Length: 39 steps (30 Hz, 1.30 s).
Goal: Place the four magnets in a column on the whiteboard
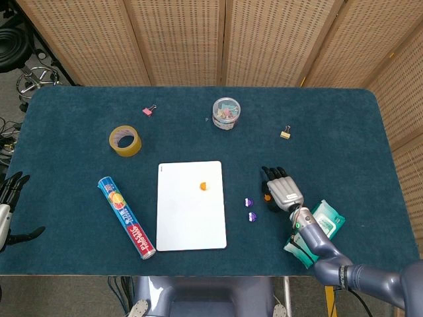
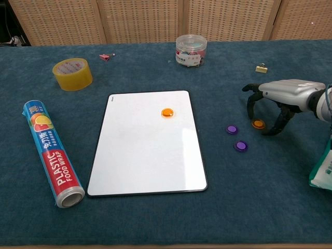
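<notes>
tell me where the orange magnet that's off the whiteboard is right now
In the chest view it lies on the table right of the whiteboard, under the right robot hand between its fingers, just right of the two purple magnets.

The left hand [image 1: 8, 198] is cut off by the head view's edge.
</notes>
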Available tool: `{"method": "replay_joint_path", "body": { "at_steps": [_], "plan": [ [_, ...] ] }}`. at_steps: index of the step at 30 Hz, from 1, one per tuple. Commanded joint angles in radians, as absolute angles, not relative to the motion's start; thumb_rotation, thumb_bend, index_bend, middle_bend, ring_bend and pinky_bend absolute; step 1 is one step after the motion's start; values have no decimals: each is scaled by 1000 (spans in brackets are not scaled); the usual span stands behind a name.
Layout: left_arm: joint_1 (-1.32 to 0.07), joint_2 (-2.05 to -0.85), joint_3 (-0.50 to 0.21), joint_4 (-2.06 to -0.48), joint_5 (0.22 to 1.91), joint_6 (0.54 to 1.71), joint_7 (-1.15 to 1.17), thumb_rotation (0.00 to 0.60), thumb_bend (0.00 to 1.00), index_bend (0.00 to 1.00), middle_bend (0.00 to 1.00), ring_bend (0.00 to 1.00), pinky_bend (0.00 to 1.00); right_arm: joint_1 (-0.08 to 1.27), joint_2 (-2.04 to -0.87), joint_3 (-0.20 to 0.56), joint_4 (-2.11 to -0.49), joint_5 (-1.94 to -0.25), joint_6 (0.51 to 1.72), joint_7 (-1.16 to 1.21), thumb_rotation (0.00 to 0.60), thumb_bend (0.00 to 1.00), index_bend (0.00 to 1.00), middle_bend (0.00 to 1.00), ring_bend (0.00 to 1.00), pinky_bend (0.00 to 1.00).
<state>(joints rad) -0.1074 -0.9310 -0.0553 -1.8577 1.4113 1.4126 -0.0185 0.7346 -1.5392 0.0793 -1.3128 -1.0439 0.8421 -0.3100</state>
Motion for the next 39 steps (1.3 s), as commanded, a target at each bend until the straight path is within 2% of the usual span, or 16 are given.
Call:
{"method": "replay_joint_path", "body": {
  "at_steps": [1, 17, 27, 34, 39],
  "plan": [
    [-107, -931, -56, -1858, 1411, 1414, -19, 600, 0, 0, 0, 0, 0, 734, -1539, 82, -1312, -1045, 840, -309, 600, 263, 414, 0, 0, 0],
    [-106, -930, -55, -1858, 1412, 1416, -25, 600, 0, 0, 0, 0, 0, 738, -1562, 104, -1280, -1027, 815, -312, 600, 271, 443, 0, 0, 0],
    [-106, -930, -55, -1858, 1412, 1415, -24, 600, 0, 0, 0, 0, 0, 737, -1569, 110, -1269, -1022, 805, -308, 600, 358, 464, 0, 0, 0],
    [-106, -931, -54, -1859, 1413, 1415, -22, 600, 0, 0, 0, 0, 0, 733, -1571, 107, -1265, -1026, 800, -305, 600, 362, 481, 0, 0, 0],
    [-106, -931, -54, -1859, 1412, 1415, -22, 600, 0, 0, 0, 0, 0, 727, -1577, 105, -1254, -1035, 804, -295, 600, 362, 527, 0, 0, 0]
  ]
}}
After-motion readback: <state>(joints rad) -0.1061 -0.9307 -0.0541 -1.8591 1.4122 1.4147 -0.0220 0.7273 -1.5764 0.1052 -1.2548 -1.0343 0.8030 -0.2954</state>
